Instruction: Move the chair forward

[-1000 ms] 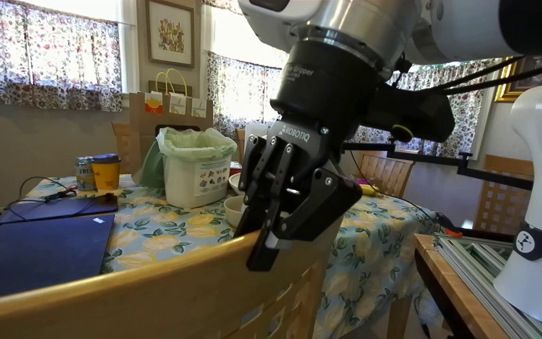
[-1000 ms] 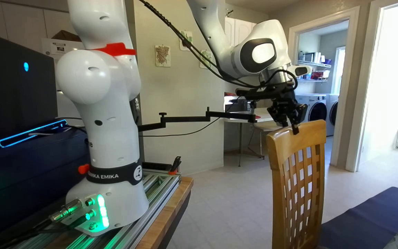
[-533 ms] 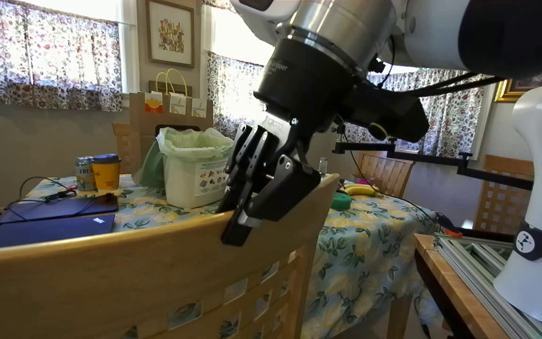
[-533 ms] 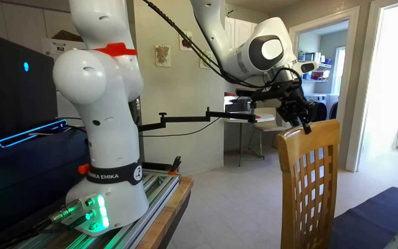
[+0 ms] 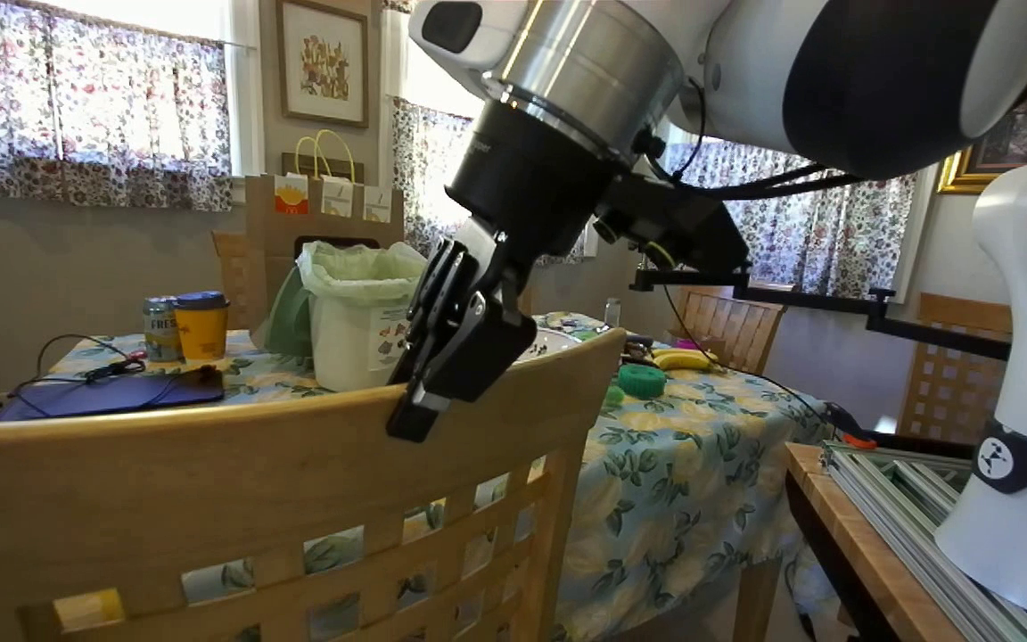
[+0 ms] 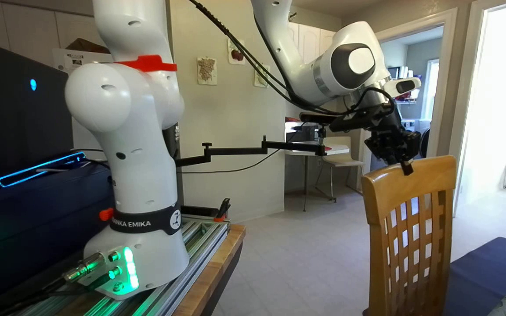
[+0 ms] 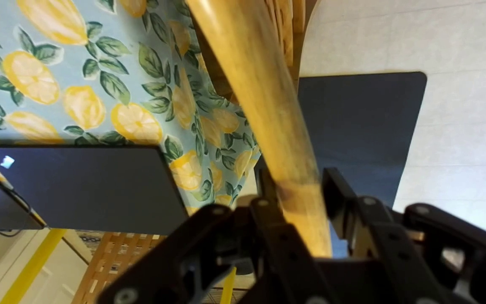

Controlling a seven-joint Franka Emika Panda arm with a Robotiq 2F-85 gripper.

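Note:
The chair is light tan wood with a wide curved top rail and a lattice back. It shows in both exterior views [image 5: 237, 473] [image 6: 428, 175], upright, with its back close to the table. My gripper [image 5: 406, 397] straddles the top rail near its middle, tilted, fingers pointing down; it also shows in an exterior view [image 6: 404, 166]. In the wrist view the rail [image 7: 264, 93] runs between the two black fingers, which are shut on it with little or no gap. The chair's seat and legs are mostly hidden or out of view.
A table with a lemon-print cloth [image 5: 656, 490] stands beside the chair, carrying a white bin [image 5: 357, 348], a yellow cup [image 5: 201, 328] and dark flat things [image 7: 95, 190]. The robot's wooden bench [image 5: 870, 535] is at one side. A dark flat panel [image 7: 357, 122] lies below the rail.
My gripper and the chair have moved together, leftward in one exterior view and rightward in the other, away from the robot base. The chair's back has turned somewhat. The grip on the rail persists.

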